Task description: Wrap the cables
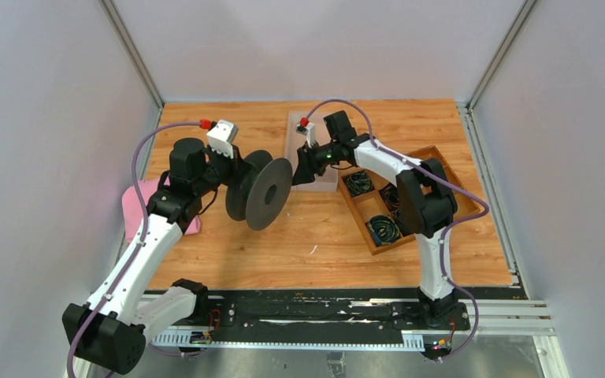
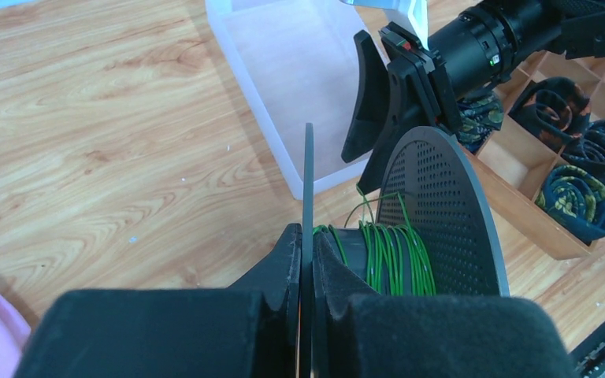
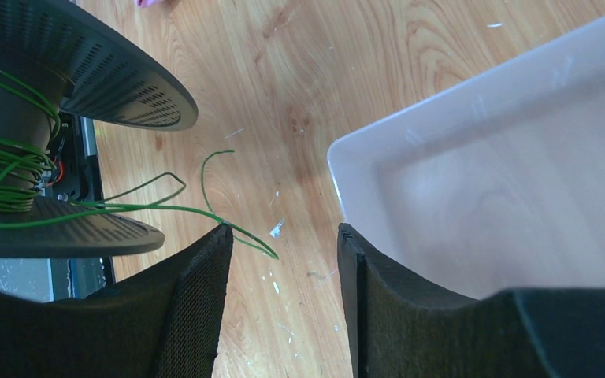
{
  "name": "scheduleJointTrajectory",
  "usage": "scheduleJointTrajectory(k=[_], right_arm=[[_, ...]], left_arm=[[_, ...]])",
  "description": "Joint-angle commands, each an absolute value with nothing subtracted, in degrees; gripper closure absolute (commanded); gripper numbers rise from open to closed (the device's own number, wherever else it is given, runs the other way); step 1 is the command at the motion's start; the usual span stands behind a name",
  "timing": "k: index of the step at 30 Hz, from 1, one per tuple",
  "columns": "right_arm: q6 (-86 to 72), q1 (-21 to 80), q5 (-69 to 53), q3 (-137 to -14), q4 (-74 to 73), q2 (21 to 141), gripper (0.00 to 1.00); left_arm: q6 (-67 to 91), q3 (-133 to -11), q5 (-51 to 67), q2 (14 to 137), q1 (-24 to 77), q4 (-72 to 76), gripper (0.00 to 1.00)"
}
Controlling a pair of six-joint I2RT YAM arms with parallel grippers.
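We see two robot arms over a wooden surface (image 1: 244, 252), meeting at a black spool (image 1: 260, 189) held up in the air btwn them. The left claw (image 2: 306, 236) is clamped tight on the thin edge of the spool's near flange, one padded finger on each face, w/ no gap showing. The green cables (image 2: 390, 256) sit mostly on the spool's core, wound in loose, uneven turns btwn the two flanges. From the right wrist cam, a loose tail of the same wire runs off the spool, loops once & ends in a curl over the surface, passing right at the tip of one finger. The right claw (image 3: 285, 236) stands about half open just beside the far perforated flange, w/ a bend of the wire btwn its fingers; we can't tell if the wire touches that fingertip. Behind the right claw sits a clear plastic bin (image 1: 295, 130). To the right is a wooden compartment tray (image 1: 356, 220) holding dark coiled cable bundles (image 1: 384, 230). A pink cloth (image 1: 138, 209) lies at the surface's left edge, under the left arm.
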State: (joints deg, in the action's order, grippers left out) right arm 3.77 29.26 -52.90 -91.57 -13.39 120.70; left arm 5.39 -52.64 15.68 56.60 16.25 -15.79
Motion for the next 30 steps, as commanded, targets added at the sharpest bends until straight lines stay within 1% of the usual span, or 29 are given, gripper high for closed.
scheduleJointTrajectory(k=[1, 8, 10, 12, 14, 18, 19, 23, 27, 30], right_arm=[[3.58, 30.77, -54.57, -91.61, -11.78, 122.62, 0.49], [4.63, 32.24, -54.56, -90.96, -11.61, 123.09, 0.52], [4.66, 32.61, -54.62, -91.1, -11.45, 123.44, 0.55], [4.53, 32.73, -54.71, -91.14, -11.3, 123.65, 0.61], [4.46, 32.78, -54.69, -91.01, -11.17, 123.65, 0.7], [4.74, 32.77, -53.44, -89.73, -11.16, 122.57, 0.94], [4.67, 32.75, -52.67, -89.27, -11.12, 122.2, 0.98], [3.6, 32.72, -49.24, -86.16, -10.58, 119.91, 0.99], [-0.53, 32.85, -47.19, -79.19, -4.92, 116.72, 0.99], [-1.05, 33.25, -45.74, -76.33, -3.15, 114.73, 0.99]], left_arm=[[7.07, -55.33, 17.35, 54.76, 15.82, -13.53, 1.0], [7.92, -55.52, 17.35, 54.84, 15.56, -13.37, 1.0], [8.29, -55.46, 17.4, 54.93, 15.51, -13.27, 0.99], [8.58, -55.46, 17.28, 55.02, 15.4, -13.27, 1.0], [8.92, -55.31, 17.1, 55.0, 15.25, -13.19, 1.0], [9.93, -55.33, 15.56, 54.8, 14.74, -13.27, 1.0], [10.24, -55.41, 15.19, 54.76, 14.37, -13.27, 1.0], [11.72, -56.75, 13.32, 54.99, 13.81, -14.06, 1.0], [13.44, -58.89, 10.61, 55.28, 13.63, -15.47, 0.99], [15.44, -60.35, 8.38, 55.6, 13.54, -16.41, 1.0]])
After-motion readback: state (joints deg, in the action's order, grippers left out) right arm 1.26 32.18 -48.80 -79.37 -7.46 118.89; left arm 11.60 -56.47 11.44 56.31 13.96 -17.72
